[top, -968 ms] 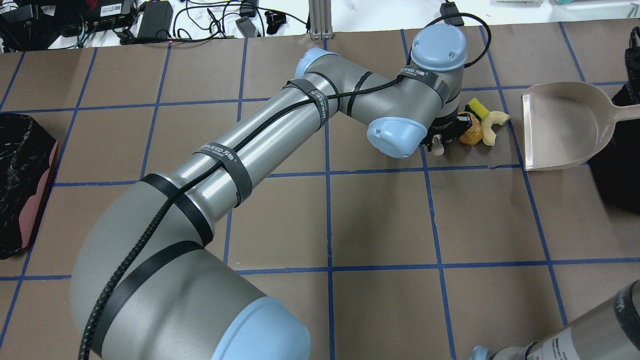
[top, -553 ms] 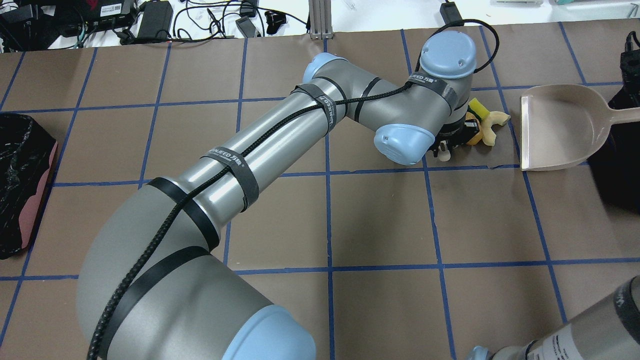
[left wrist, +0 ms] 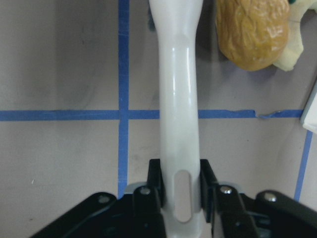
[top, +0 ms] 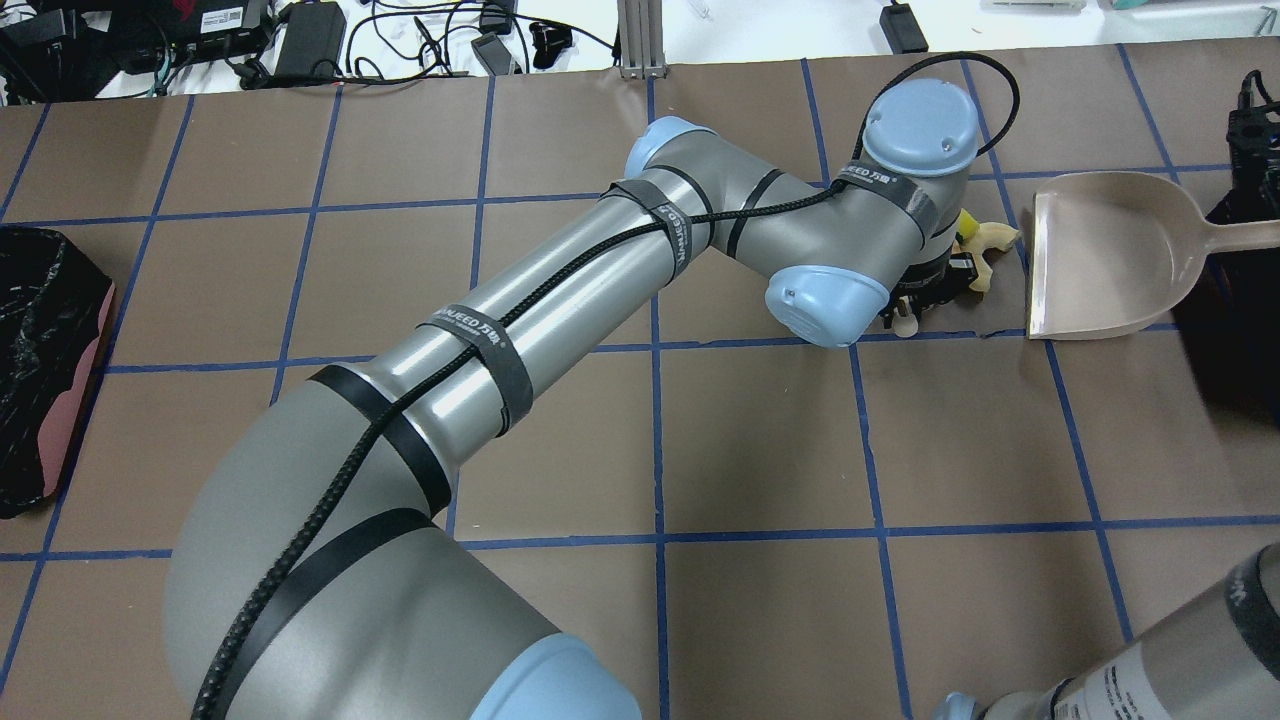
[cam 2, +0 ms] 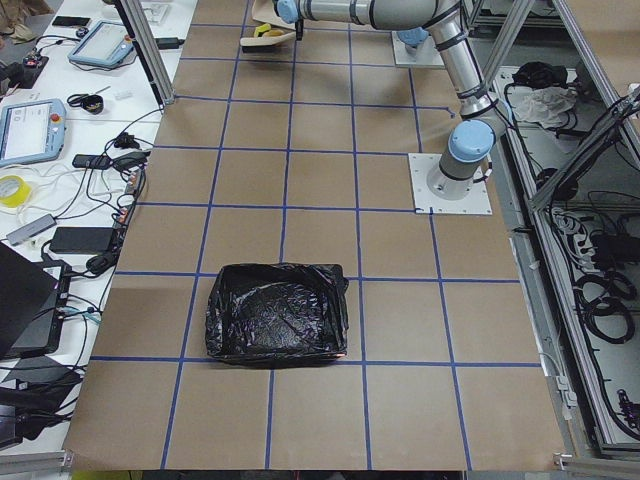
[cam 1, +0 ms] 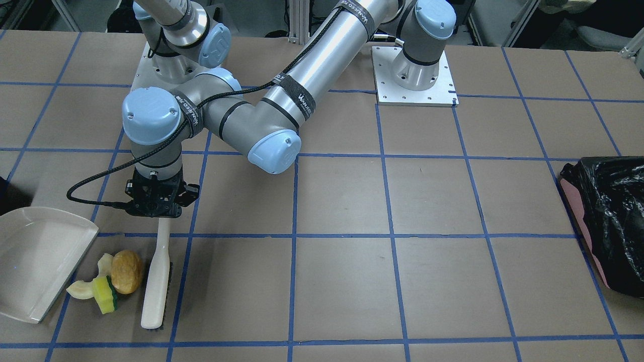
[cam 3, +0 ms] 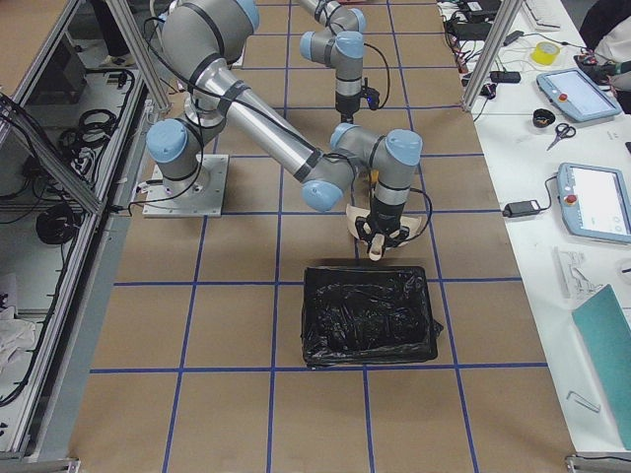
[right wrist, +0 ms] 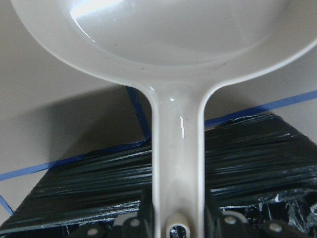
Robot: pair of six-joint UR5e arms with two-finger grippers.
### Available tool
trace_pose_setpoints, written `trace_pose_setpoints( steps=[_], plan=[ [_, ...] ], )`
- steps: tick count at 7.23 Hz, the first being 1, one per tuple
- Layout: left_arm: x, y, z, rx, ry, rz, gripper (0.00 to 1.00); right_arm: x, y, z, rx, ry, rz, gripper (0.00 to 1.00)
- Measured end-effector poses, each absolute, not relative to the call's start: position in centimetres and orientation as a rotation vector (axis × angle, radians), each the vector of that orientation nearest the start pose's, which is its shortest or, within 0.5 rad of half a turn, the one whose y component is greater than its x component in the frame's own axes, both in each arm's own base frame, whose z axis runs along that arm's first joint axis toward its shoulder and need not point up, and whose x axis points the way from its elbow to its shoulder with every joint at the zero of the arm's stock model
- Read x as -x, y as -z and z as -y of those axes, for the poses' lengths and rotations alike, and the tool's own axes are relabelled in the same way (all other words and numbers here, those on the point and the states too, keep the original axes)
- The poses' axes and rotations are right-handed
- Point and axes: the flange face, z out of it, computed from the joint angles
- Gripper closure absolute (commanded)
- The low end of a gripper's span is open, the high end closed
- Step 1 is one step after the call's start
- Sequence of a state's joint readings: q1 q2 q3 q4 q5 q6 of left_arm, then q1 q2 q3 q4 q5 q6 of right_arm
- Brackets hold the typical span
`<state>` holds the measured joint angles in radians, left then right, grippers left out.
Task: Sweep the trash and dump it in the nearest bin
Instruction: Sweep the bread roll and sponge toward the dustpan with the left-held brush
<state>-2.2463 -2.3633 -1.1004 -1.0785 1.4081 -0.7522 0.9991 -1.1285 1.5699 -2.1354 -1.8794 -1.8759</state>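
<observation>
My left gripper (cam 1: 153, 203) is shut on the handle of the white brush (cam 1: 156, 274), whose head rests on the table. In the left wrist view the fingers (left wrist: 155, 188) clamp the handle (left wrist: 178, 124). The trash lies between the brush and the dustpan (cam 1: 35, 261): a brown-orange potato-like lump (cam 1: 126, 271), pale peel pieces (cam 1: 80, 290) and a yellow-green sponge (cam 1: 105, 295). In the overhead view only peel (top: 988, 240) and the sponge (top: 968, 218) show beside the left wrist. My right gripper (right wrist: 173, 228) is shut on the dustpan handle (right wrist: 177, 148). The pan (top: 1100, 255) opens toward the trash.
A black-lined bin (right wrist: 247, 168) sits under the dustpan handle at my right (top: 1230, 330). Another black-lined bin (top: 40, 360) stands at the table's far left end (cam 1: 609, 221). Blue tape lines grid the brown table. Cables and devices lie along the back edge (top: 300, 40).
My left arm has swept right with the brush, bringing it closer to the trash. The lump is now hidden under the wrist from overhead. The dustpan has come down slightly.
</observation>
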Motion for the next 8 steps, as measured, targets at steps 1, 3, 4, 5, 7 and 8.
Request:
trace_pose_setpoints(
  steps=[1,3,4,5,7,8],
  plan=[
    [61.1,-25.4,52.2,0.125,0.031,-3.37,1.0,26.1,-29.5,60.1,2.001,-0.408,-2.662,1.0],
    [61.5,-25.3,51.8,0.185,0.023,-3.368,1.0,25.8,-29.4,60.4,2.023,-0.365,-2.627,1.0],
    [62.0,-25.2,51.4,0.211,0.025,-3.371,1.0,25.5,-29.2,60.5,2.054,-0.33,-2.582,1.0],
    [62.5,-25.0,51.0,0.231,0.03,-3.377,1.0,25.1,-28.8,60.7,2.093,-0.281,-2.532,1.0],
    [63.8,-24.2,50.5,0.255,0.072,-3.41,1.0,24.9,-28.2,60.9,2.118,-0.24,-2.492,1.0],
    [64.7,-23.6,50.3,0.277,0.099,-3.433,1.0,24.9,-28.1,61.0,2.122,-0.237,-2.485,1.0]
  ],
)
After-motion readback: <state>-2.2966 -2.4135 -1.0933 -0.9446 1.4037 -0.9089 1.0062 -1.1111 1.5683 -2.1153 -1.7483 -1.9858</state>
